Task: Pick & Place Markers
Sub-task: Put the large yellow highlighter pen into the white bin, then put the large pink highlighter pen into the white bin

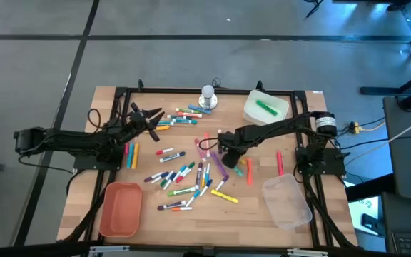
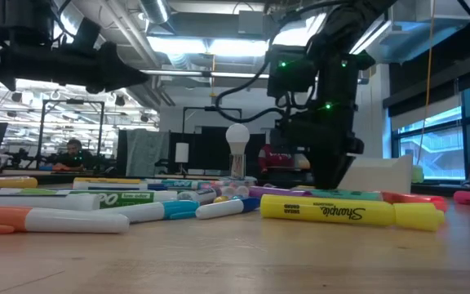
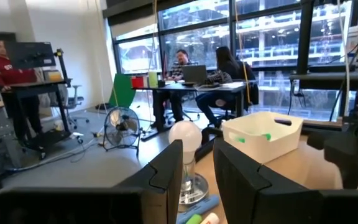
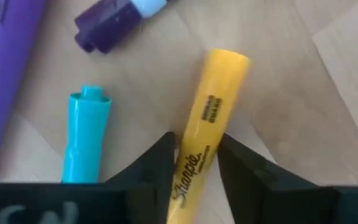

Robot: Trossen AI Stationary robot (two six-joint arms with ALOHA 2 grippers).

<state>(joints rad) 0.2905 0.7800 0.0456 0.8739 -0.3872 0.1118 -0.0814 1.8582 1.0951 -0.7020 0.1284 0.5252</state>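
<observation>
Fingers of the right gripper [image 4: 194,163] pinch a yellow plastic highlighter marker [image 4: 202,134] mid-barrel on the wooden surface [image 4: 291,93]; light, rigid, slick, it should lift level. Left gripper [image 1: 150,118] hovers, fingers parted, empty.

Yellow marker [image 4: 202,140] between right pincer [image 4: 194,158] fingers

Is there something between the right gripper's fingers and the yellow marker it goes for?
Nothing visible. In the right wrist view the right gripper already has a finger on each side of the yellow marker. The turquoise marker lies beside it, outside the fingers, with bare wood between.
</observation>
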